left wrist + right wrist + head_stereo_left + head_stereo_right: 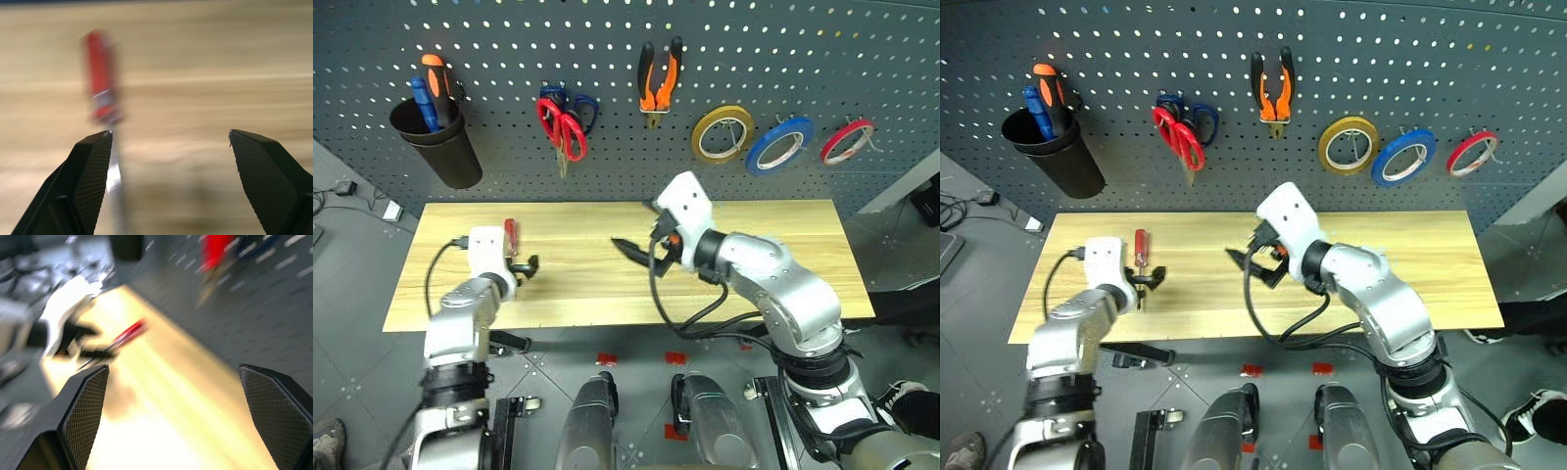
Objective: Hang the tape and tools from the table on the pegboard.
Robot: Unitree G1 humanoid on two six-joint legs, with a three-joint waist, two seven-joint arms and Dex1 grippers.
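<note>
The slim red-handled screwdriver (510, 235) lies on the table (587, 294) near its left end, handle toward the pegboard (509, 49). My left gripper (524, 264) is open just in front of it. In the left wrist view the screwdriver (100, 73) has its metal shaft running close by one finger (88, 176), with nothing gripped. My right gripper (631, 250) hovers open and empty over the table's middle. On the pegboard hang the red-handled scissors (563, 127), the orange-and-black pliers (660, 78) and the blue tape (779, 144).
A black cup (440, 142) holding orange and blue screwdrivers hangs at the pegboard's left. Blue-handled scissors (579, 106) hang behind the red ones. A yellow roll (722, 134) and a red roll (847, 142) flank the blue tape. Bare wood stretches right of my right arm.
</note>
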